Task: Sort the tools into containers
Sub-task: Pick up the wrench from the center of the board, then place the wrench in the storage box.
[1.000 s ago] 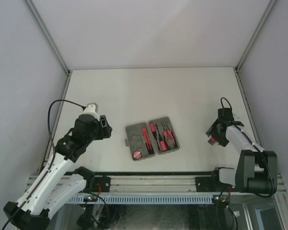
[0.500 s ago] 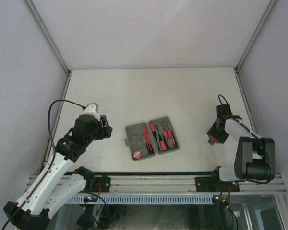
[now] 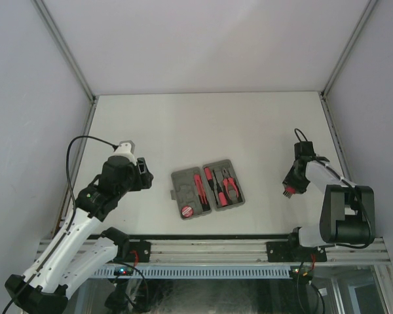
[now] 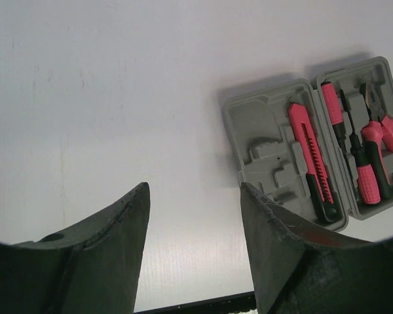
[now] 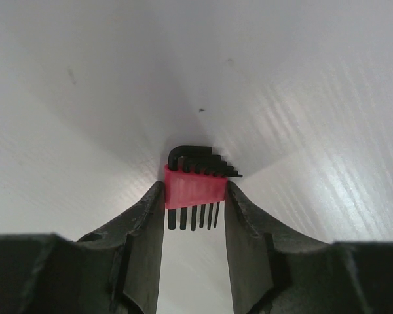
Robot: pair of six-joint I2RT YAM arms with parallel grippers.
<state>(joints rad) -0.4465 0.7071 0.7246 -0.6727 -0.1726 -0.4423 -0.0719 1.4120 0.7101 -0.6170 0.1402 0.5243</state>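
The grey case lies open at the table's front centre, also in the left wrist view. In its recesses sit a slim red-black stick tool, a red-handled screwdriver and red-handled pliers. A round red piece rests in its near left corner. My left gripper hangs open and empty, left of the case. At the right, my right gripper is down on the table, both fingers touching the sides of the comb-like piece, a red holder with black hex keys.
The white table ends in walls at the back and on both sides, with metal posts at the corners. A black rail runs along the near edge between the arm bases. The right arm stands close to the right wall.
The right gripper's jaws have narrowed onto the comb-like piece, and its wrist has shifted slightly toward the back. The left arm and the case have not moved.
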